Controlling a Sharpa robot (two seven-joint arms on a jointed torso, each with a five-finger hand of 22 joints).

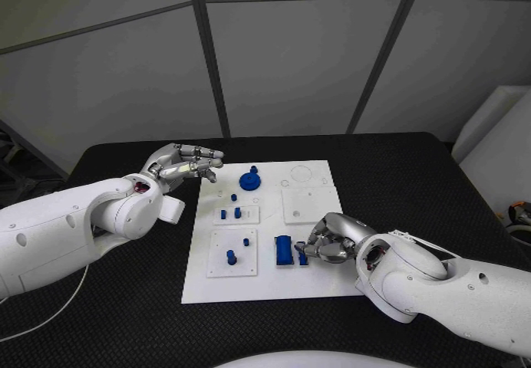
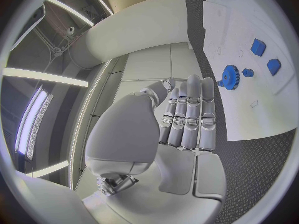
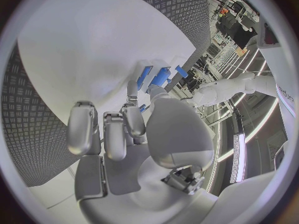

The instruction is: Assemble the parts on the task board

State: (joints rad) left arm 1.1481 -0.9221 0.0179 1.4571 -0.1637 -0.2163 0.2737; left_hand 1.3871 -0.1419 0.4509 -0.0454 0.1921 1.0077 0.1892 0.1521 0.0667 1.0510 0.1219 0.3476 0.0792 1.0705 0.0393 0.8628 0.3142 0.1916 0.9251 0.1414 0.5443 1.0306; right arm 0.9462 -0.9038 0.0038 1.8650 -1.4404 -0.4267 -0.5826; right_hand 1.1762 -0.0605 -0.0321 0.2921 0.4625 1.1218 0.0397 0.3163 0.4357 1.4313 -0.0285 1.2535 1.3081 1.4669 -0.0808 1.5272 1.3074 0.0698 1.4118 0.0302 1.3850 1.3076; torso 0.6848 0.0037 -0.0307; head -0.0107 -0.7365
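At the centre of the frame the white task board lies on the black surface. The right hand, at lower right, hovers over a small blue part beside a blue cylinder. The left hand, upper left, hovers with curled fingers, holding nothing, near the blue gear.

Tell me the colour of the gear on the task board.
Blue; the gear shows best in the left wrist view.

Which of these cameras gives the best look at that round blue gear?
The left wrist view: the blue gear shows its toothed rim clearly, lying on the white task board just past the left hand. The head view shows it smaller, teeth hard to make out.
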